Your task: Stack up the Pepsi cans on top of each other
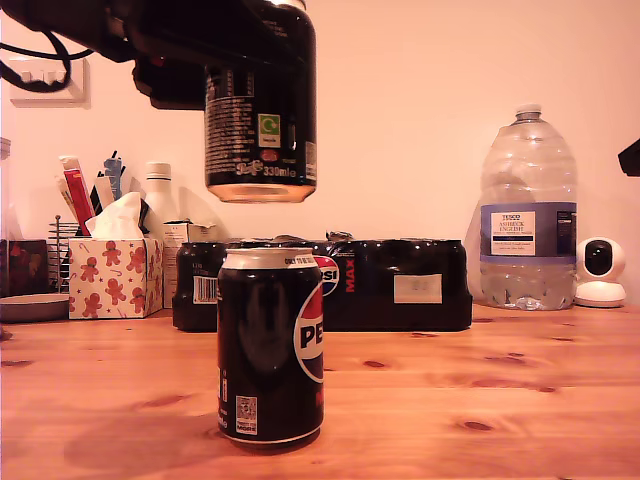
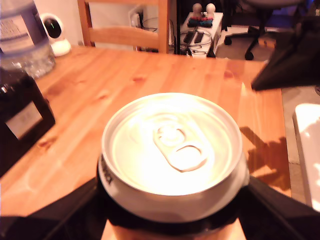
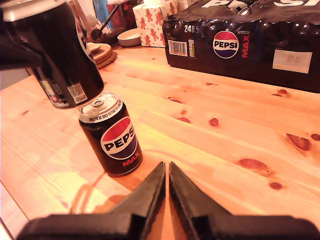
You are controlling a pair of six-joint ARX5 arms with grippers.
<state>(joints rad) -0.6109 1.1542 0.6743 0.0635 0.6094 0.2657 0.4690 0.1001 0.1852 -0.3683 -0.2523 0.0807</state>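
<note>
Above standing Pepsi can (image 1: 270,345), my first end effector (image 2: 172,210) grips 2nd can (image 1: 260,115); second end effector (image 3: 167,180) closed, empty

A knotty pine bench (image 1: 520,390) runs back to a plain pale wall (image 1: 420,110) under warm, yellowish light. A white wall switch plate (image 1: 45,85) sits on that wall, above the gingerbread-print tissue box (image 1: 112,275). Beyond the bench's far edge stand a wooden chair (image 2: 125,30), a dark swivel chair (image 2: 262,20) and a small white cabinet (image 2: 202,25).
</note>
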